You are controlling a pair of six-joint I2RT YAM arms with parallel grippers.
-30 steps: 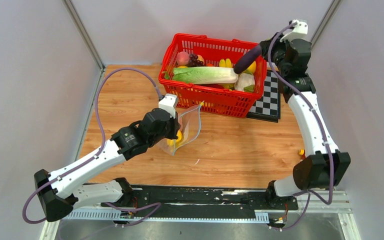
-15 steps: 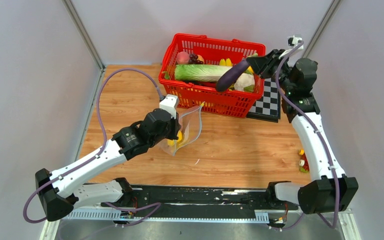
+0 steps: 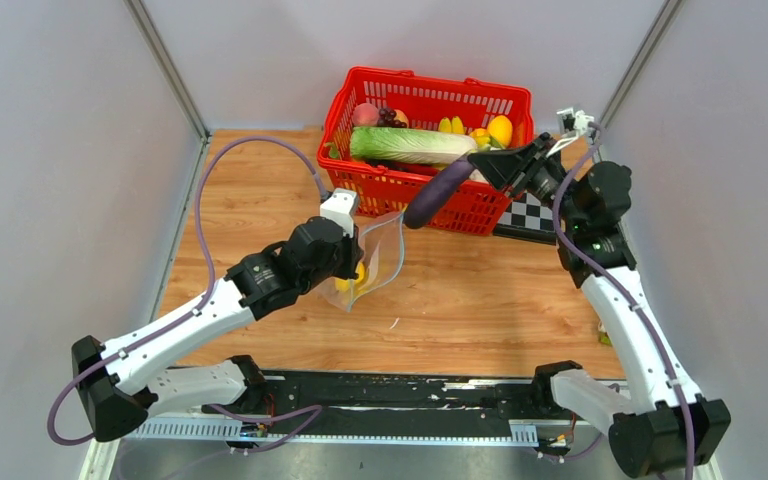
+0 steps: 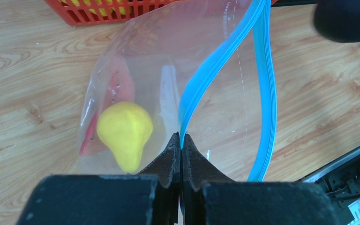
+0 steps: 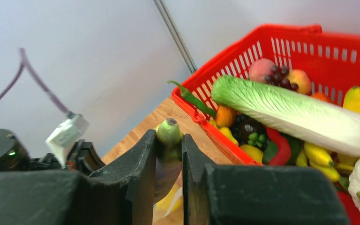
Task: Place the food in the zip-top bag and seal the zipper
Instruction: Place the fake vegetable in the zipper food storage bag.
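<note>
In front of basket point(image 3: 430, 95), bag point(image 3: 380, 255) with pear point(image 4: 124, 133) inside; eggplant point(image 3: 438, 190) aloft between basket and bag.

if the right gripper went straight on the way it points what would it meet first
Probably the clear crinkly zip-top bag pinched by the left gripper: the right gripper and its long purple eggplant aim at the bag's open mouth, though depth is unclear.

One red basket point(image 3: 430, 205), one clear zip-top bag point(image 3: 385, 252), one yellow pear point(image 4: 124, 133) and one red slice point(image 4: 122, 86) inside it, one purple eggplant point(image 3: 438, 188), one long cabbage point(image 3: 410, 146), one checkered board point(image 3: 533, 214).
</note>
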